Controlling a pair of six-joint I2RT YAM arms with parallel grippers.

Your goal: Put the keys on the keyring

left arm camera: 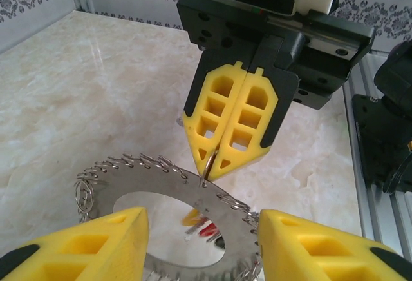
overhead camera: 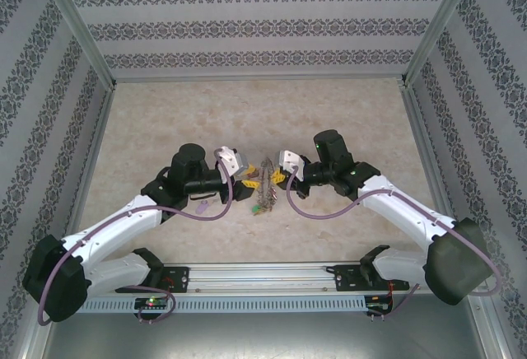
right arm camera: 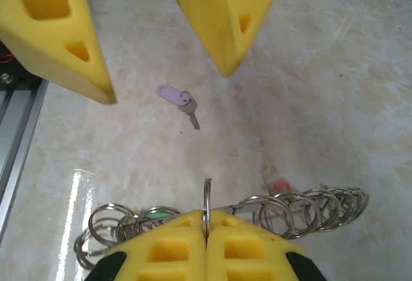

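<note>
The flat grey shiny metal keyring [left arm camera: 154, 179], with little wire loops round its rim, is held up over the pale marble-look surface [right arm camera: 309, 100], between both arms. It looks hard, thin and slippery, so a loop is the best place to hold it. The right fingers [left arm camera: 225, 120] pinch one loop tight. The left fingers [left arm camera: 96, 242] are apart, both short of the keyring. A tiny lilac plastic-headed key [right arm camera: 172, 93] lies nearby; it looks light and easy to drop.
</note>
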